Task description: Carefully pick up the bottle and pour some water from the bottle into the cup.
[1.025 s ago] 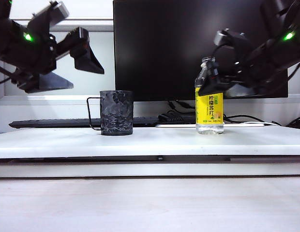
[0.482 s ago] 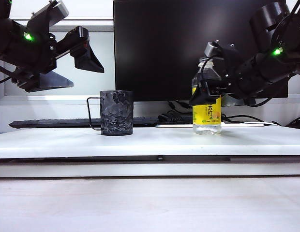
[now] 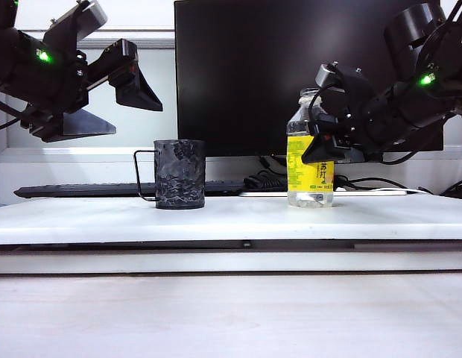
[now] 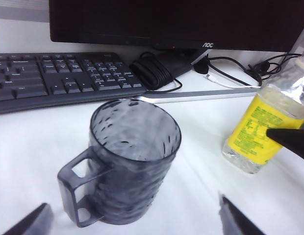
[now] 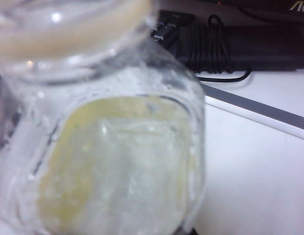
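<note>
Two risks: right gripper (image 3: 314, 149) clamps bottle (image 3: 308, 160) w/o cap, may tip/spill before cup (image 3: 179, 174); left gripper (image 3: 104, 93) hangs wide open.

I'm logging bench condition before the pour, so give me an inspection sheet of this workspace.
Surface: white table, dry, no spill seen.
Job's things: bottle upright on the table, uncapped, yellow label, a little water at its base; cup upright to its left, apart from it, looks empty in the left wrist view.
Clutter: nothing seen on the front of the table.
Grippers: right gripper at the bottle's label, jaws around it, firm grip not confirmed; left gripper raised above and left of the cup, jaws open, empty.
Cables: coiled black bundle and loose leads behind the bottle.
Surroundings: dark monitor, black keyboard behind the cup.
</note>
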Controlling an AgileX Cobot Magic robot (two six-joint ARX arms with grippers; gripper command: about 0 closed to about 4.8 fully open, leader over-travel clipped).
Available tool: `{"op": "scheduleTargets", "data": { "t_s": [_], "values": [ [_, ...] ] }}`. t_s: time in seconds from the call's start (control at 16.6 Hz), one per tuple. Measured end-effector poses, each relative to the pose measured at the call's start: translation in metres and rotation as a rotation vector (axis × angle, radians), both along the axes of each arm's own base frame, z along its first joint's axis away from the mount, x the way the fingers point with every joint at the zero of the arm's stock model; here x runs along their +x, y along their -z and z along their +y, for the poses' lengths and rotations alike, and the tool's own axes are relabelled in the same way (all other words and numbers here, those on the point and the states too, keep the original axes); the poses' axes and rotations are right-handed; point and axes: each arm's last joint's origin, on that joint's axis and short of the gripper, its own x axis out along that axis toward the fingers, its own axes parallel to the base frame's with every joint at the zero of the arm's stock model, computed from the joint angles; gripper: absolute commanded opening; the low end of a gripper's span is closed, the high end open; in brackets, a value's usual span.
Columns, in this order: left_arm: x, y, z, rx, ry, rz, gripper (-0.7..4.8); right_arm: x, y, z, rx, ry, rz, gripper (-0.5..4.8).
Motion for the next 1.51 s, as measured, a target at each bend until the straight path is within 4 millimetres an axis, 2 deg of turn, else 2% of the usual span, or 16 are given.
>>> {"op": "scheduleTargets", "data": {
  "t_s": [0.3,0.42,0.66,0.9,1.09,1.33,1.51],
  "values": [
    [0.0,0.0,0.0,0.0,0.0,-0.001,4.79,0.002,-0.005,0.001,-0.01,-0.005,0.009,1.69],
    [0.0,0.0,0.0,0.0,0.001,-0.001,4.79,0.009,-0.017,0.003,-0.032,-0.01,0.014,1.69],
    [0.0,0.0,0.0,0.0,0.001,-0.001,4.79,0.023,-0.047,0.007,-0.102,-0.039,-0.083,1.69],
    [0.0,0.0,0.0,0.0,0.001,0.0,4.79,0.027,-0.065,0.015,-0.208,-0.082,-0.099,1.69],
    [0.0,-0.001,0.0,-0.004,0.001,-0.011,4.79,0.023,-0.071,0.034,-0.297,-0.109,-0.16,1.69],
    [0.0,-0.004,-0.002,-0.02,0.034,-0.037,4.79,0.009,-0.07,0.067,-0.409,-0.162,-0.219,1.69],
    [-0.003,-0.004,-0.007,-0.023,0.08,-0.036,4.79,0.002,-0.07,0.08,-0.51,-0.185,-0.278,1.69]
  ]
}}
